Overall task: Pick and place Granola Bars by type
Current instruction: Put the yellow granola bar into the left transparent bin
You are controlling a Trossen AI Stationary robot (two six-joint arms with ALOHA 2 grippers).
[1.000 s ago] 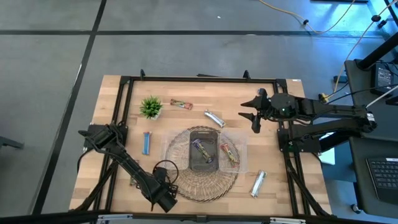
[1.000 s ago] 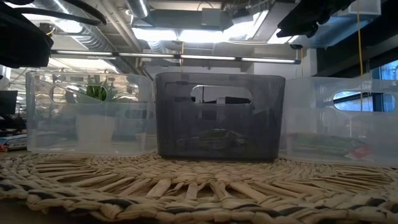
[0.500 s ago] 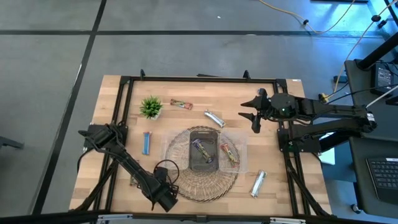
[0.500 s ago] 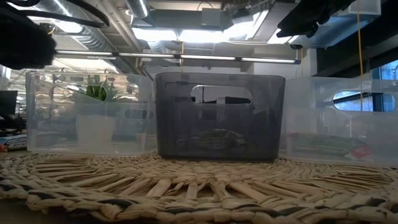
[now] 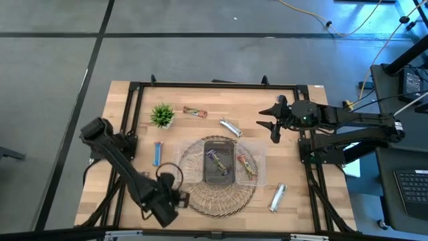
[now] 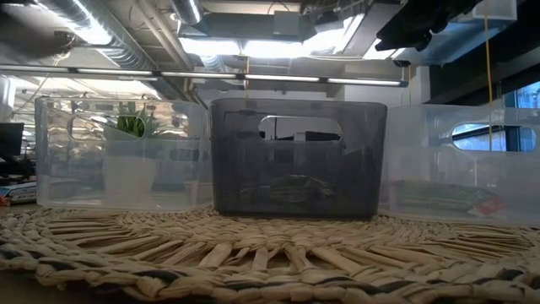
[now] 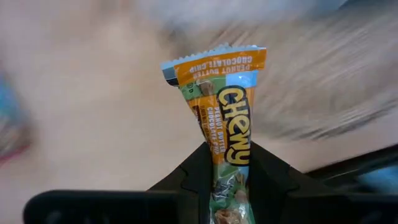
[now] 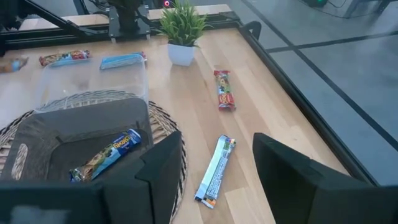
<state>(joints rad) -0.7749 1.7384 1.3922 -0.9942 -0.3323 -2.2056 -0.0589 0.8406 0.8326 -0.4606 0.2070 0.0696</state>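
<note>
Inside the dark bin (image 5: 217,163) lies 1 purple bar (image 5: 217,161); clear bin (image 5: 249,165) holds another.

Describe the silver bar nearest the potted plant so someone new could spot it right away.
Start at the round woven mat mid-table and look just past its far edge, toward the plant side. There a silver bar lies loose and slanted on bare wood. The red-brown bar beside it is darker, and the other silver bar lies at the near right.

— Left arm status?
— Extended along the table's near-left side; its dark two-finger left gripper (image 7: 229,180) is clamped on an orange-and-green wrapped granola bar (image 7: 225,124).
— Right arm?
— Raised over the far-right area; dark right gripper (image 8: 214,180) fingers spread apart.
</note>
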